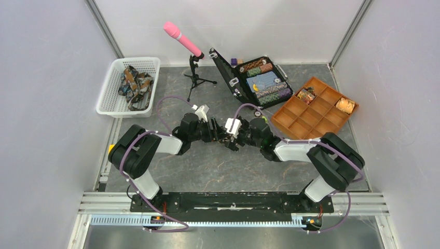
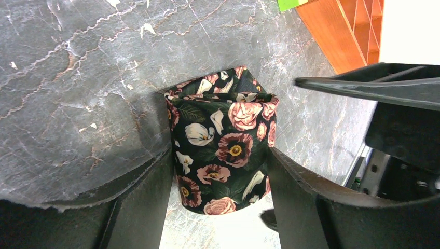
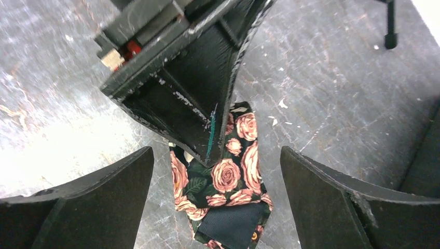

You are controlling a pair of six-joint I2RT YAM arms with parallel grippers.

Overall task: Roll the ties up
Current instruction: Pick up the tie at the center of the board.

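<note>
Left gripper: left gripper [image 2: 220,174] is pinching a rolled floral tie [image 2: 224,129] of dark fabric printed with pink roses and white lilies, its black fingers [image 2: 140,202] pressing on two opposite sides of the coil
Right gripper: right gripper [image 3: 215,155] is hanging spread wide, its own black fingers [image 3: 104,202] flanking the same coil without touching it, holding nothing
Where the tie is: the rolled floral tie is sitting mid-table between the two arms, low over the grey marble-patterned table top [image 1: 218,166]; whether it is resting on that surface I cannot tell
Handling: by my judgement it is behaving as a light, soft, springy thing, smooth enough to be slipping and ready to be uncoiling once the squeeze is easing; not fragile, though hard pressure is likely flattening it
Where to hold: across the outer wall of the coil, over the plain dark tail end [image 3: 233,225] that is showing at its edge, so the layers are being trapped together
Textures: the table top is looking hard, glossy and scratched; the fingers are looking like rigid scuffed plastic
Other shapes: an orange plastic compartment tray [image 1: 311,118] is holding a dark printed coil [image 1: 306,95] and a tan-gold coil [image 1: 345,105] in separate square cells; a white plastic mesh basket [image 1: 111,96] is holding loose ties [image 1: 134,85] in a crumpled heap
</note>
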